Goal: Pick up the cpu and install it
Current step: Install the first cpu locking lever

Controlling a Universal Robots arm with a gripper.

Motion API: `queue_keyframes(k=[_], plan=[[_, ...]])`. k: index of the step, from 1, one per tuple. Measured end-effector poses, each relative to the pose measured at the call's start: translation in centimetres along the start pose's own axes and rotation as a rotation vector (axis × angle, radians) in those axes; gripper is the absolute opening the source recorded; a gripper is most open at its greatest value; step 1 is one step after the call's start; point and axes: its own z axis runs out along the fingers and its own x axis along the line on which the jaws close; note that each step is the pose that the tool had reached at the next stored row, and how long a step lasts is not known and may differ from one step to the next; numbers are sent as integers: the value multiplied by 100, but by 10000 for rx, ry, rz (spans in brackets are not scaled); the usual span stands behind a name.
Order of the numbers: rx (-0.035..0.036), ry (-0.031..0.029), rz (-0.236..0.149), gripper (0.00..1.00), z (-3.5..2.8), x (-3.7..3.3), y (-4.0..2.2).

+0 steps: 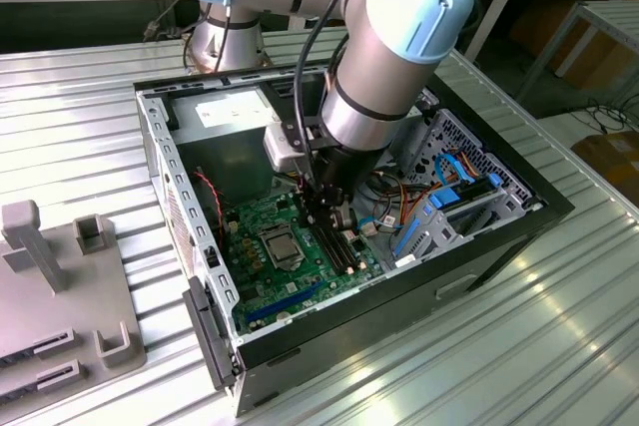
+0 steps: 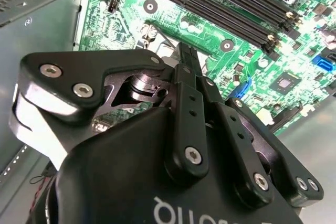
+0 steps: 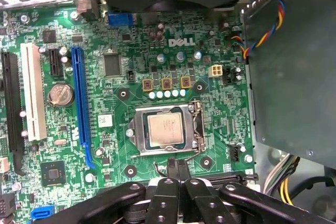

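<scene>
You can see one cpu lying flat in its silver socket frame on the green motherboard. You can read out the white print up at 12 o'clock from it. At 9 o'clock stands one long blue slot. Your end effector sits at 6 o'clock, just beside the frame, fingers pressed together, holding nothing.
</scene>
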Motion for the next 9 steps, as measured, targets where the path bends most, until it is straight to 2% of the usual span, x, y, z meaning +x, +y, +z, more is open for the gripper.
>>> queue_keyframes(k=[7, 9], plan=[[4, 41, -324, 11, 27, 19, 7], [20, 77, -390, 11, 31, 33, 15]])
